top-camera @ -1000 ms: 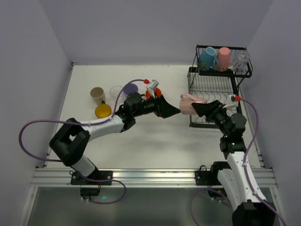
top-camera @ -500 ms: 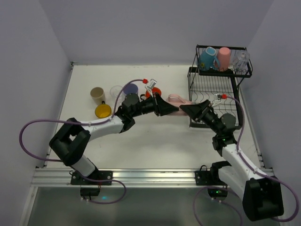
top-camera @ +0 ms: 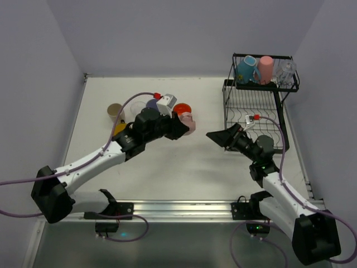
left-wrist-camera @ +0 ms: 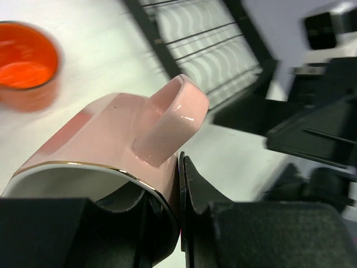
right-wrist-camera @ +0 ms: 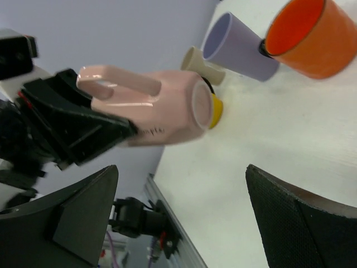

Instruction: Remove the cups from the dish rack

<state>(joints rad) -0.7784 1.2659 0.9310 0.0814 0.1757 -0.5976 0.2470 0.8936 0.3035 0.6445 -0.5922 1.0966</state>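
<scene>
From above, the left gripper (top-camera: 179, 127) is holding the pink mug (top-camera: 188, 123) over the table (top-camera: 167, 167), just beside the orange cup (top-camera: 181, 109) and well apart from the dish rack (top-camera: 254, 109). The right gripper (top-camera: 216, 137) is hovering between mug and rack, holding nothing. On the rack's upper shelf a blue mug (top-camera: 245, 70), a pink cup (top-camera: 265, 69) and a clear cup (top-camera: 286, 71) are standing side by side. A beige cup (top-camera: 115, 110) is showing at the table's left part.

The left wrist camera is showing what the overhead view cannot. The claw is clamped across the mug's wall at the gold-edged rim, one finger inside and one outside, right below the handle. The mug is lying tilted with its handle up.

The right wrist camera is looking from the other side, at the mug's base. Its own fingers (right-wrist-camera: 72, 212) are standing wide apart with nothing between them. Behind the mug it is picking out a lavender cup (right-wrist-camera: 237, 47) on its side, touching the orange one, and a yellow cup (right-wrist-camera: 215, 110) half hidden by the mug's base.
</scene>
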